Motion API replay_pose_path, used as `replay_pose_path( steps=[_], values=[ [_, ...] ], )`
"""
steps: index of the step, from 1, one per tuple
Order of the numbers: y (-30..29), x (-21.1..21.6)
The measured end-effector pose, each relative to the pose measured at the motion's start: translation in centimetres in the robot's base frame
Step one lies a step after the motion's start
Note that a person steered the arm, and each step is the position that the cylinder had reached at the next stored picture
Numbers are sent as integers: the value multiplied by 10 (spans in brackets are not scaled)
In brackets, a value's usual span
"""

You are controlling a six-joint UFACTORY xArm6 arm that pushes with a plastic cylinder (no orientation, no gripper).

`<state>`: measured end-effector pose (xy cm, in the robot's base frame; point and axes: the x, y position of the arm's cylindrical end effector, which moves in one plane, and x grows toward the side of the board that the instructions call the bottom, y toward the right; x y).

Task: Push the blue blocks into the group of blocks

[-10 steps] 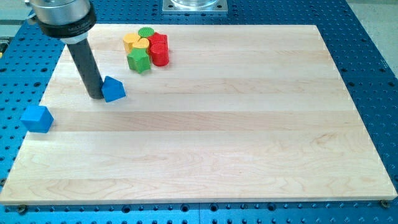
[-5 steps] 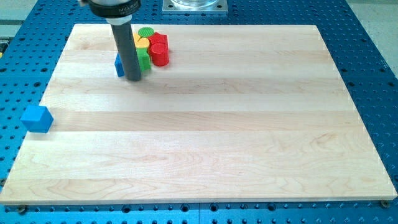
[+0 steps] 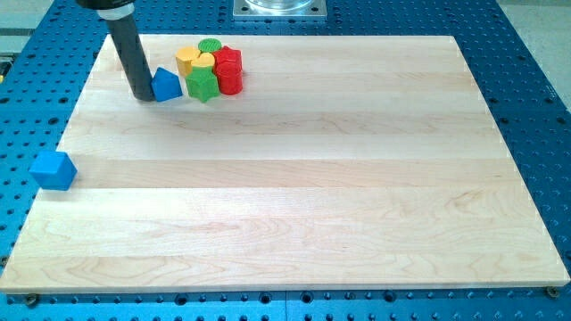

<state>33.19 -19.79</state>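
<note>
My tip [image 3: 144, 95] rests on the wooden board [image 3: 294, 205] at the view's upper left, touching the left side of a blue triangular block [image 3: 167, 85]. That block sits just left of a tight group: a green star block [image 3: 202, 86], a yellow block [image 3: 187, 61], another yellow block [image 3: 204, 62], a green round block [image 3: 210, 46] and two red blocks [image 3: 229, 61] [image 3: 229, 81]. A small gap or light contact separates the blue block from the green star. A second blue block [image 3: 53, 169] lies at the board's left edge, far below my tip.
The board lies on a blue perforated table [image 3: 535, 80]. A metal mounting plate [image 3: 279, 9] sits beyond the board's top edge.
The rod pushed the blue triangular block up and right from mid-left to beside the group, then moved to its left side. The other blue block stayed put.
</note>
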Motion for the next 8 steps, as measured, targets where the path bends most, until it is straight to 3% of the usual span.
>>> replay_pose_path(
  steps=[3, 4, 5, 6, 7, 8],
  values=[
    [37, 33],
    [34, 74],
    [43, 156],
    [-72, 211],
    [-107, 209],
    [-48, 151]
  ],
)
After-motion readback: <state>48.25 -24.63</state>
